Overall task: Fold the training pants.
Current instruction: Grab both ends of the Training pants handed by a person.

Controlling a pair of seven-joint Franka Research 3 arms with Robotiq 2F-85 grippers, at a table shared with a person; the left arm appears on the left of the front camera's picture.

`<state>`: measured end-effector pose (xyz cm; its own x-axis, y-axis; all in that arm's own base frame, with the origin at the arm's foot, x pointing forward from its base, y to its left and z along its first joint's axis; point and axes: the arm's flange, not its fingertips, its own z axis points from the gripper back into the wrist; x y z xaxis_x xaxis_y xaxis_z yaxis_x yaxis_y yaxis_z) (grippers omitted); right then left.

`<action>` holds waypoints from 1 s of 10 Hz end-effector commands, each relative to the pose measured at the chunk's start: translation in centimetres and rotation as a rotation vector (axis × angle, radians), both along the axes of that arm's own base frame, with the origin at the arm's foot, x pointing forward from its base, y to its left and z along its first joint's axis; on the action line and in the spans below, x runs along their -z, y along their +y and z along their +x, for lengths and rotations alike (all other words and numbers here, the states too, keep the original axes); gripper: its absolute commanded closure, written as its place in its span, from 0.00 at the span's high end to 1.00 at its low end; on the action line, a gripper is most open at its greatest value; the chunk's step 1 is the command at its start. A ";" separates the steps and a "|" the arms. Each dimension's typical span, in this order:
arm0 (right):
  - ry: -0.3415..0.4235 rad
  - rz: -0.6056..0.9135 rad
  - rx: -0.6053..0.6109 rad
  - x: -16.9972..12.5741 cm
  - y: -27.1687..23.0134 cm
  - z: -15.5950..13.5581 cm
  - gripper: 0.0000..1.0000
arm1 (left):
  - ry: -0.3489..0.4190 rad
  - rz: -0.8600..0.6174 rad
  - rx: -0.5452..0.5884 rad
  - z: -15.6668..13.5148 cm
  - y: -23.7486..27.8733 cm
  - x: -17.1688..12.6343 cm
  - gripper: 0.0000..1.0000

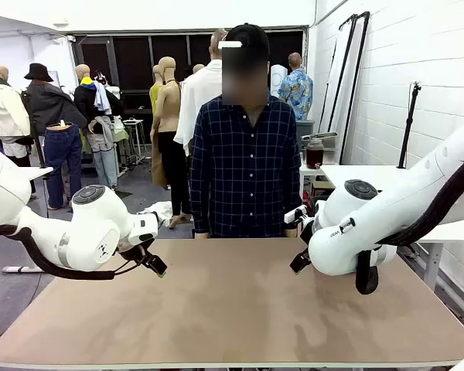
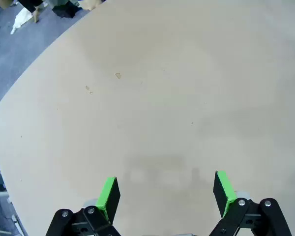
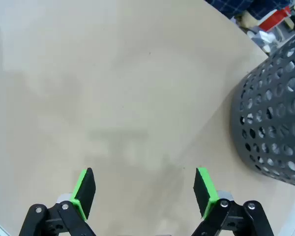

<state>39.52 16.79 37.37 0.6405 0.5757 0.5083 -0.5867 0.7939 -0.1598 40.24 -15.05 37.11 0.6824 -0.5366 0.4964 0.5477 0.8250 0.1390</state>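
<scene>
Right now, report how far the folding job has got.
Done: nothing folded yet. In hand: nothing; the left gripper and right gripper both hang open over the table, holding nothing. The person stands at the far edge, and a black mesh basket sits near the right gripper. Left: the whole fold, start to finish.

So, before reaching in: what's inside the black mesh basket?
The black mesh basket presents its perforated wall; nothing recognisable shows through the holes. Its opening is cut off, so contents are hidden.
</scene>
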 end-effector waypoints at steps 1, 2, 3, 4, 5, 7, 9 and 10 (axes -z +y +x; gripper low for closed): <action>0.000 0.000 0.000 0.0 0.0 0.0 1.00 | 0.000 0.000 0.000 0.0 0.0 0.0 1.00; 0.000 0.000 0.000 0.0 0.0 0.0 1.00 | 0.000 0.000 0.000 0.0 0.0 0.0 1.00; 0.000 0.000 0.000 0.0 0.0 0.0 1.00 | 0.000 0.000 0.000 0.0 0.0 0.0 1.00; 0.000 0.000 0.000 0.0 0.0 0.0 1.00 | 0.000 0.000 0.000 0.0 0.0 0.0 1.00; 0.000 0.000 0.000 0.0 0.0 0.0 1.00 | 0.000 0.000 0.000 0.0 0.0 0.0 1.00; 0.000 0.000 0.000 0.0 0.0 0.0 1.00 | 0.000 0.000 0.000 0.0 0.0 0.0 1.00; 0.000 0.000 0.000 0.0 0.0 0.0 1.00 | 0.000 0.000 0.000 0.0 0.0 0.0 1.00; 0.000 0.000 0.000 0.0 0.0 0.0 1.00 | 0.000 0.000 0.000 0.0 0.0 0.0 1.00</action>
